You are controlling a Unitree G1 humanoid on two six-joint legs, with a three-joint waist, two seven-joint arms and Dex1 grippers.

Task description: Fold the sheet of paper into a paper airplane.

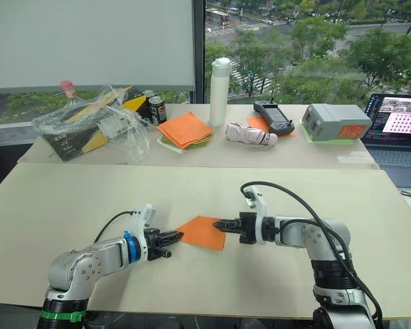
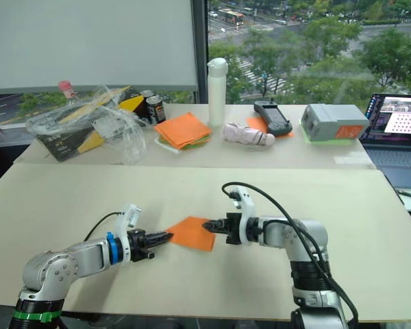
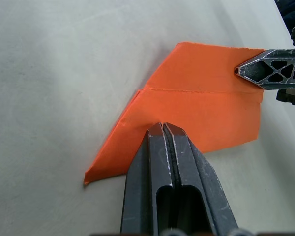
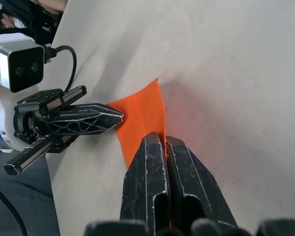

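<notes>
The folded bright orange sheet of paper [image 1: 203, 232], a flat layered wedge with one crease running along it and a narrow tip pointing toward the robot's left, lies on the wide pale beige table [image 1: 75, 205] between the two arms. The left gripper [image 1: 176, 237] has its two black fingers pressed together, their tips at the paper's left edge near the crease; whether they pinch the paper or just press on it cannot be told. The right gripper [image 1: 220, 223] meets the paper's right edge, its fingers closed with the orange edge caught between them. Well beyond the paper, on a second table, sit a thick stack of orange and green sheets [image 1: 185, 130] and a tall white bottle [image 1: 219, 91].
</notes>
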